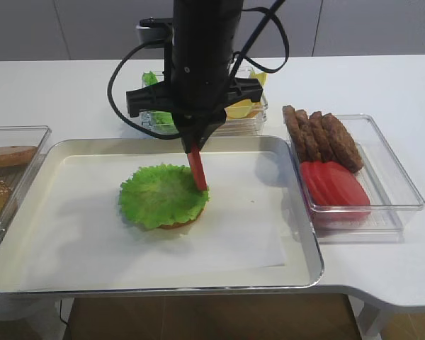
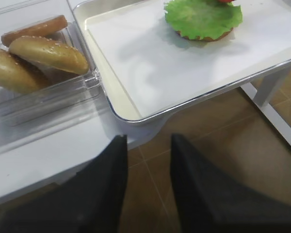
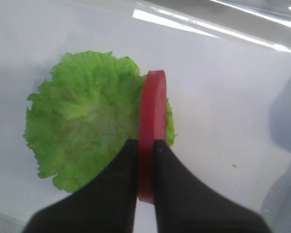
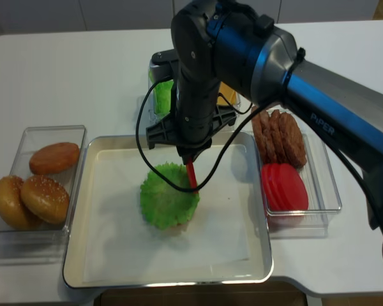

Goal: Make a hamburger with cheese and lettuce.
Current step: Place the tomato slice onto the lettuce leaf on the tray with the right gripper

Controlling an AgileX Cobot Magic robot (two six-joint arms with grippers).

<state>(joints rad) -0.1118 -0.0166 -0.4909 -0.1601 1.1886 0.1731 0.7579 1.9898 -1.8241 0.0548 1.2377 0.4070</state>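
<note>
Your right gripper (image 3: 145, 167) is clamping a tomato slice (image 3: 152, 121) on edge, standing over the lettuce's (image 3: 82, 126) right rim, off-centre toward the tray's (image 1: 308, 244) right edge.

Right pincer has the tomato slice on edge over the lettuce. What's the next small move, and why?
Probably open the right pincer where it is, letting the tomato slice drop onto the lettuce. The slice now stands on edge at the leaf's rim, so released here it could tip onto the leaf.
</note>
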